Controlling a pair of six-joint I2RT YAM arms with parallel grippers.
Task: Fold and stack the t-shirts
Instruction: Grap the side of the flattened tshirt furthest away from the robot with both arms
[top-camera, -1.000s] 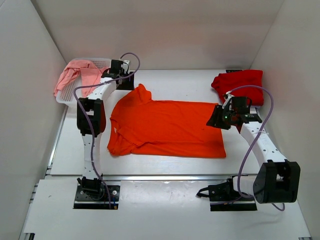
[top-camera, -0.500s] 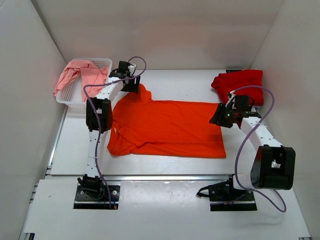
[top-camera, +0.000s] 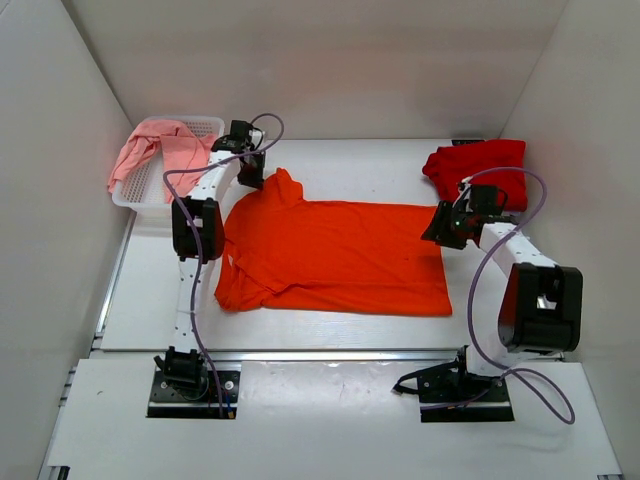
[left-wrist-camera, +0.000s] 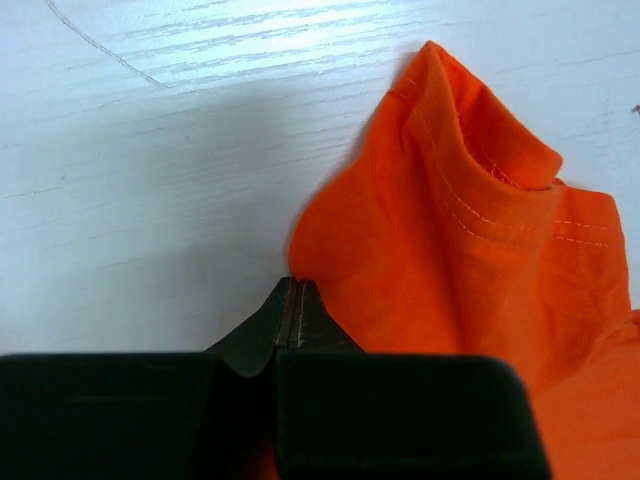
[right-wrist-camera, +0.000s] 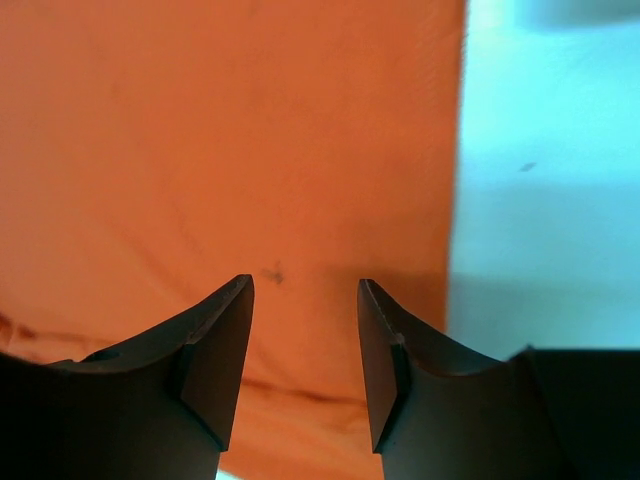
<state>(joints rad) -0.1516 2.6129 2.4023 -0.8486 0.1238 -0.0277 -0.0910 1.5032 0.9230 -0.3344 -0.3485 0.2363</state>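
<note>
Where left hand (left-wrist-camera: 292, 305) sits closed, orange t-shirt (left-wrist-camera: 460, 260) maybe pinched

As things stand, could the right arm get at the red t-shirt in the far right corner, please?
Probably yes: the right tool hangs open and empty over the edge of the orange t-shirt, and the red t-shirt lies close beyond it with nothing between.

Basket (top-camera: 212, 125) stands just left of left end effector (top-camera: 250, 178)

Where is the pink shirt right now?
In the top view, the pink shirt is draped over the white basket at the far left corner of the table, beyond the spread-out orange shirt.
</note>
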